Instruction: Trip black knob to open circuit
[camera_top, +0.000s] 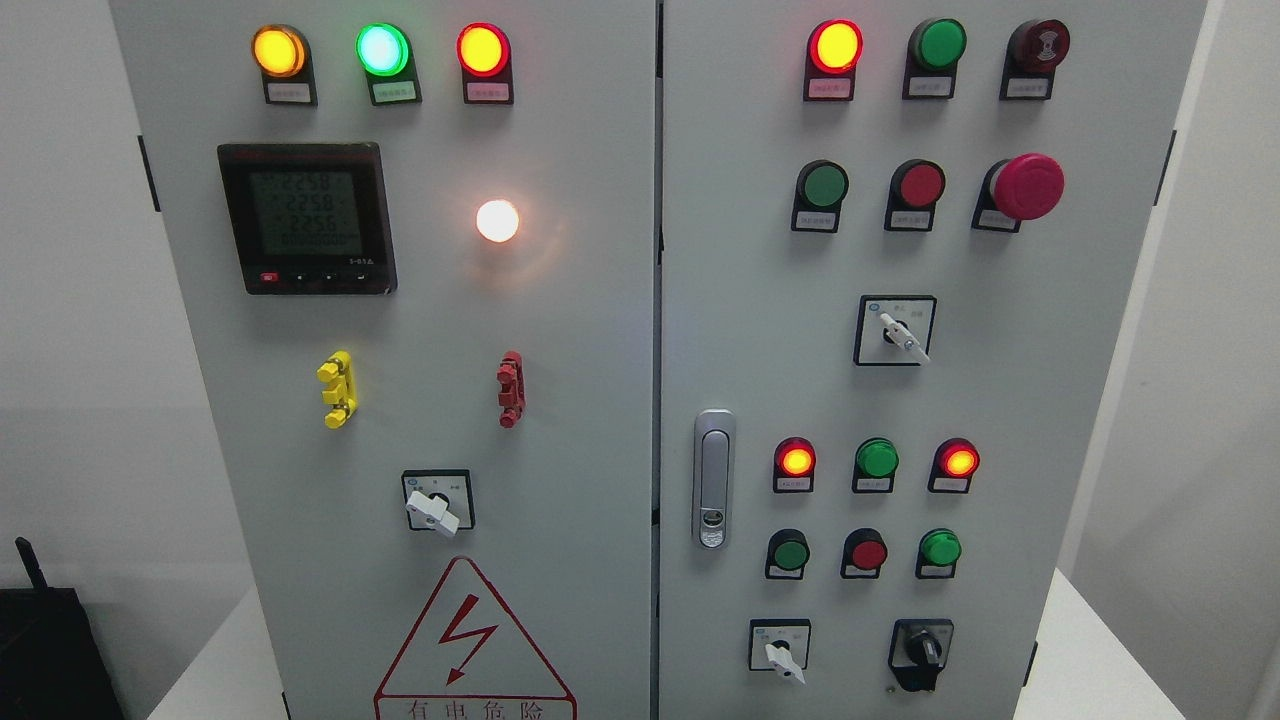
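Observation:
The black knob (923, 651) sits at the lower right of the right-hand door of the grey control cabinet (560, 330); its handle stands roughly upright, tipped slightly. Left of it on the same row is a white rotary switch (783, 658). No robot hand or arm shows anywhere in the head view.
The doors carry lit red, yellow and green lamps, a digital meter (306, 217), a red mushroom stop button (1026, 186), white selector switches (903, 335) (432, 510), and a door handle (713, 478). A black device (50, 650) stands at the lower left.

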